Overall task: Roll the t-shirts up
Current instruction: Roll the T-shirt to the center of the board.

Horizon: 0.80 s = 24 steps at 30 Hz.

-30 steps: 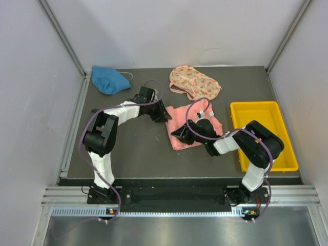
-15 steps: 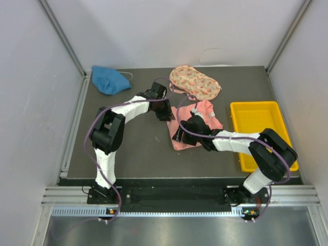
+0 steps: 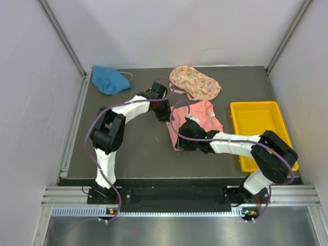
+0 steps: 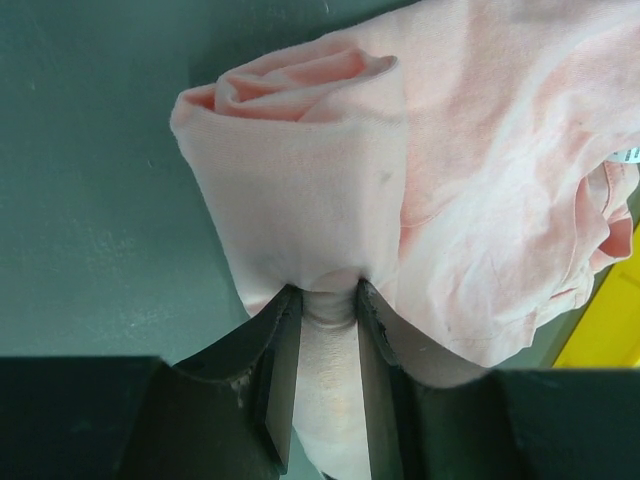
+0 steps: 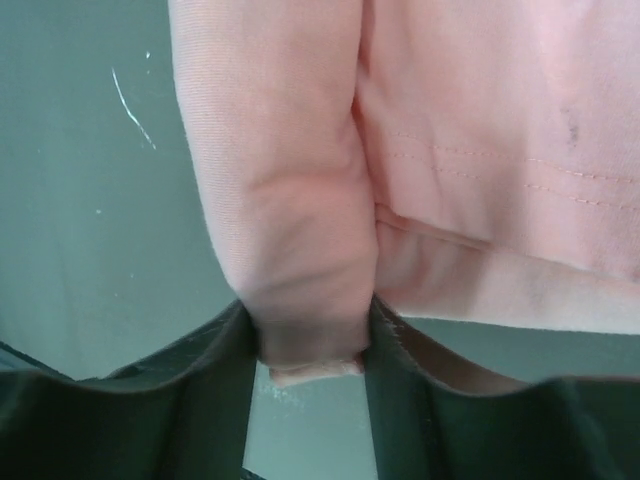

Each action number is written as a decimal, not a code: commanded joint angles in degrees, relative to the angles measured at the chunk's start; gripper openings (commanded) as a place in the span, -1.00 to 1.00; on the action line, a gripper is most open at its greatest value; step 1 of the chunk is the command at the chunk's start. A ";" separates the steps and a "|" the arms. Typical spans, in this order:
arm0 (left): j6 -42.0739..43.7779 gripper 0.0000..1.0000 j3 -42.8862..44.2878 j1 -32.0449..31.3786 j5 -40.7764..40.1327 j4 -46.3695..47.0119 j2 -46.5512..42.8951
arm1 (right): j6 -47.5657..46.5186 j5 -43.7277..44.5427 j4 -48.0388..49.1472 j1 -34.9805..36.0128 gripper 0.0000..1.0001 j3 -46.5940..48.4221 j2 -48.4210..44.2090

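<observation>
The salmon-pink t-shirt (image 3: pixel 203 116) lies mid-table, its left edge turned over into a thick roll (image 4: pixel 300 130). My left gripper (image 3: pixel 165 114) sits at the far end of that roll. In the left wrist view the left gripper (image 4: pixel 327 300) is shut on a fold of pink cloth. My right gripper (image 3: pixel 179 140) is at the near end of the roll, and in the right wrist view the right gripper (image 5: pixel 310 325) pinches the rolled hem (image 5: pixel 290 200). A blue t-shirt (image 3: pixel 109 80) lies bunched at the back left. The floral t-shirt (image 3: pixel 195 82) is behind the pink one.
A yellow bin (image 3: pixel 262 134) stands at the right, close to the pink t-shirt's right side. Grey walls close in the dark table (image 3: pixel 133 148) on the left, back and right. The right arm (image 3: pixel 233 143) stretches low across the table's front right.
The left gripper stayed at the pink t-shirt's far left corner. The right arm moved a little toward the near edge. The shirt's left edge now looks more gathered.
</observation>
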 commanded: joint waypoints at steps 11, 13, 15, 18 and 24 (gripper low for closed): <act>0.29 -0.30 0.80 -0.60 0.43 0.45 -0.24 | 14.55 -5.14 16.21 -2.56 -0.85 -12.85 -5.10; 0.12 -0.30 0.62 -0.69 0.96 0.80 -0.42 | 18.67 -7.78 22.87 -3.79 -0.85 -17.15 -4.75; -0.15 -0.31 0.36 -0.78 1.23 0.98 -0.69 | 20.62 -9.09 26.24 -4.06 -0.84 -18.84 -3.70; -0.59 -0.31 0.18 -1.04 1.49 1.07 -1.13 | 23.35 -11.46 31.78 -4.32 -0.85 -20.42 -1.50; -0.67 -0.33 -0.17 -1.83 1.49 1.24 -0.95 | 28.97 -15.68 44.08 -4.93 -0.87 -23.85 4.12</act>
